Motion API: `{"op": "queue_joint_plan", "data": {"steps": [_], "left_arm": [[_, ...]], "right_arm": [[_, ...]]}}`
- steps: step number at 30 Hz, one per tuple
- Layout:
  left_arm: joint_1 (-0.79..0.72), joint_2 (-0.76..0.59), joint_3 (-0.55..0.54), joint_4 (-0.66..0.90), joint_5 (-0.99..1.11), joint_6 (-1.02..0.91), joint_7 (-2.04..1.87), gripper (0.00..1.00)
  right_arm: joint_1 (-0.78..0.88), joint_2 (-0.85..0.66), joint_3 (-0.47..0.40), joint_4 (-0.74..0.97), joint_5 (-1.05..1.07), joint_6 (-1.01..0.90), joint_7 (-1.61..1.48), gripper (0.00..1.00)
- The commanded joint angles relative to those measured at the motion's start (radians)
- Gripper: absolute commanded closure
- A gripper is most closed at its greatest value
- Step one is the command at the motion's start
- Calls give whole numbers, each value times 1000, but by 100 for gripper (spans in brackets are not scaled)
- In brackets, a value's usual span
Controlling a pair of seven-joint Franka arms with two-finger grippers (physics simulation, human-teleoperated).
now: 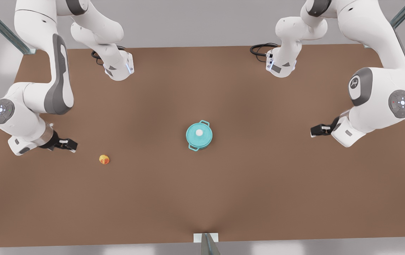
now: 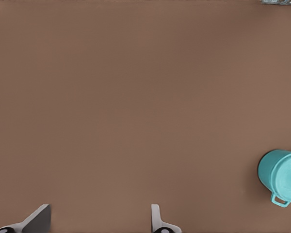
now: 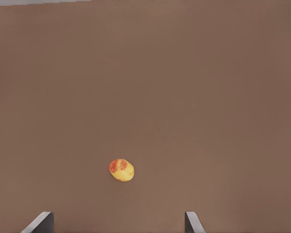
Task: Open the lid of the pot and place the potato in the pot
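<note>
While the pot [image 1: 199, 136] sits near the middle of the brown table [image 1: 223, 194] with its lid [image 1: 199, 133] on, knob up, nothing can go inside it yet. The potato [image 1: 104, 159] lies on bare tabletop well apart from it, at about eight o'clock from the pot in the front view.

The right gripper [image 1: 68, 145] hangs just beside the potato, at about ten o'clock from it, fingers spread wide and holding nothing; its wrist view shows the potato [image 3: 121, 170] ahead of the open fingertips [image 3: 39, 223], so this arm seems placed for the pickup.

The left gripper [image 1: 316, 130] hovers at three o'clock from the pot, well apart, fingers parted and empty. Its camera catches the pot [image 2: 282, 177] off to one side, which suggests this arm is meant for the lid. That removal looks like the first step due.
</note>
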Motion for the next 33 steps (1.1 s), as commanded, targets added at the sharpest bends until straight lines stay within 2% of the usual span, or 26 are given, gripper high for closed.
{"op": "queue_joint_plan", "data": {"steps": [1,3,4,7,9,13,14,20,25,33], "left_arm": [[-1,0,0,0,2,53,28,0],[-7,17,0,36,-48,57,33,0],[-78,20,-2,27,-24,62,22,0],[-400,81,-2,17,88,91,-349,0],[-555,129,-2,23,110,157,-697,0],[-711,248,-2,30,108,244,-1085,0],[-725,262,-2,30,100,326,-1156,0],[-751,385,-2,54,94,421,-1199,0],[-779,431,-2,46,105,493,-1193,0],[-790,475,-2,39,106,556,-1185,0]], "right_arm": [[5,0,0,0,0,99,52,0],[7,0,3,0,0,99,52,0],[7,2,5,0,-2,95,52,0],[9,2,8,0,-5,90,49,0],[78,7,14,3,-94,38,15,0],[84,11,11,3,-40,21,-427,0],[79,19,8,5,-11,22,-508,0],[151,68,17,17,-19,42,-600,0],[174,112,18,-1,-19,115,-619,0],[145,105,6,-198,-19,346,-692,0]]}}
